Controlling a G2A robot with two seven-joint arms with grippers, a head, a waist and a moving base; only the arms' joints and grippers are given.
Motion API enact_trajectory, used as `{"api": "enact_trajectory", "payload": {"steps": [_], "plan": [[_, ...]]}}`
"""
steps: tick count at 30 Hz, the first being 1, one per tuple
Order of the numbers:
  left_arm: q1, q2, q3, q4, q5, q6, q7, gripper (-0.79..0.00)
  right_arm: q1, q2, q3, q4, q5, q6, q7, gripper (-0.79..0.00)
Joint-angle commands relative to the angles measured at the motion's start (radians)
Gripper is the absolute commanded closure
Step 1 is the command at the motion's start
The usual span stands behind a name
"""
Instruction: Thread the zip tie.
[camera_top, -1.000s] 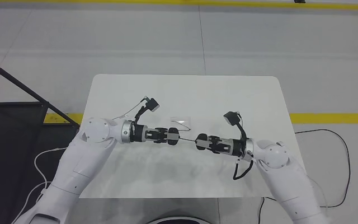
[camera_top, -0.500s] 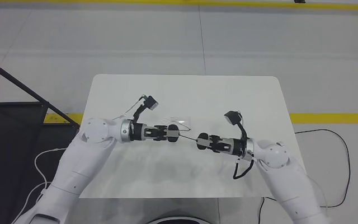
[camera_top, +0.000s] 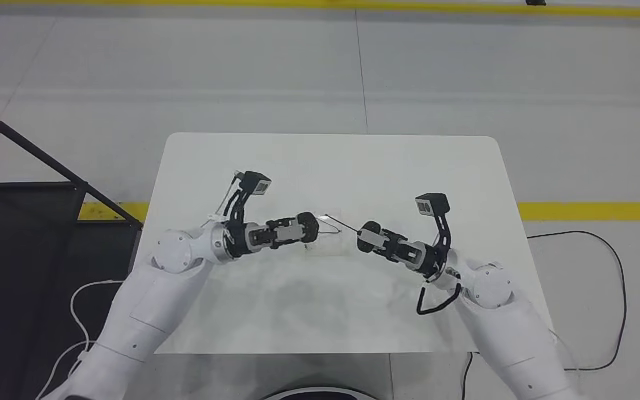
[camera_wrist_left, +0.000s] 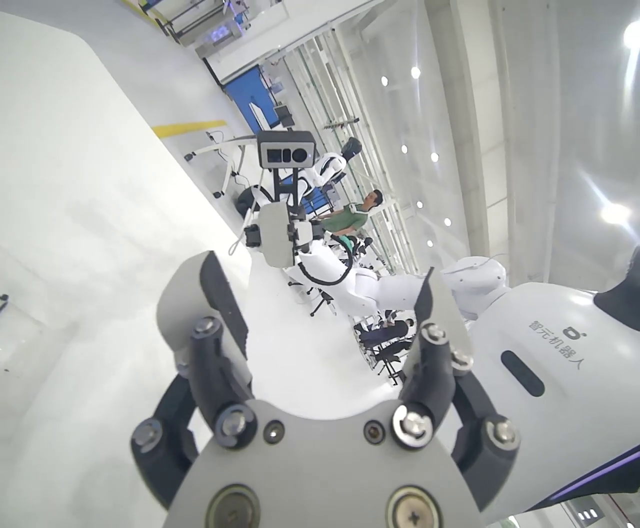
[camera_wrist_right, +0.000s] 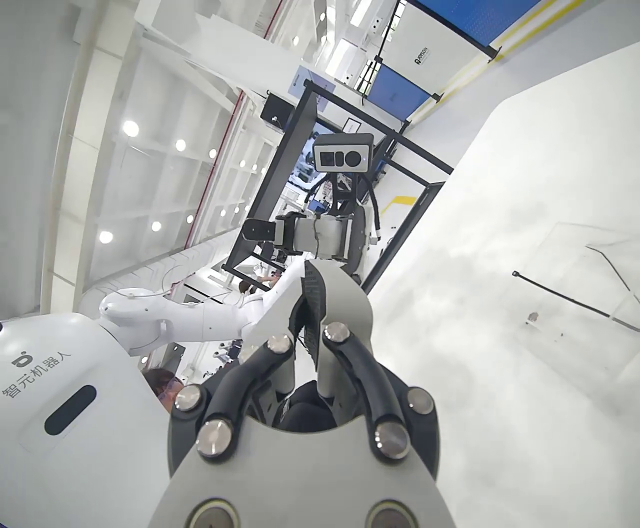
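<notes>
1. Top view: the black zip tie (camera_top: 341, 224) is in the air at frame centre above the white table (camera_top: 450, 170), between the two pincers. One end is over a clear tray (camera_top: 322, 212) and the other runs to the right gripper (camera_top: 362, 235). The left gripper (camera_top: 312, 226) sits just left of the tray.
2. Left wrist view: left gripper (camera_wrist_left: 320, 280) is released, fingers (camera_wrist_left: 220, 295) spread wide with nothing between them.
3. Right wrist view: right gripper (camera_wrist_right: 309, 285) is clenched, fingers pressed together with nothing seen between them. The zip tie (camera_wrist_right: 565, 296) is at right of frame, apart from the fingers, above the clear tray (camera_wrist_right: 590, 235).
</notes>
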Motion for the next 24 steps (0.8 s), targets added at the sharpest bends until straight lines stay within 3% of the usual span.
{"api": "enact_trajectory", "payload": {"steps": [1, 9, 14, 20, 24], "plan": [[0.0, 0.0, 0.0, 0.0, 0.0, 0.001, -0.001, -0.785, 0.0, 0.0, 0.0, 0.0, -0.001, 0.0, 0.0, 0.0], [0.001, 0.0, 0.0, -0.002, 0.003, 0.004, 0.005, -0.785, 0.0, 0.0, 0.0, 0.0, -0.001, 0.0, 0.0, 0.0], [0.026, -0.011, 0.02, -0.042, 0.097, -0.031, 0.162, -0.785, -0.018, -0.003, 0.002, -0.024, -0.01, 0.008, -0.062, 0.0], [0.014, -0.041, 0.08, 0.02, 0.116, -0.144, 0.311, -0.785, -0.048, -0.014, 0.006, -0.053, -0.053, -0.046, -0.205, 0.0], [-0.006, -0.063, 0.125, 0.067, 0.133, -0.236, 0.374, -0.566, -0.062, -0.025, 0.002, -0.056, -0.133, -0.082, -0.325, 0.0]]}}
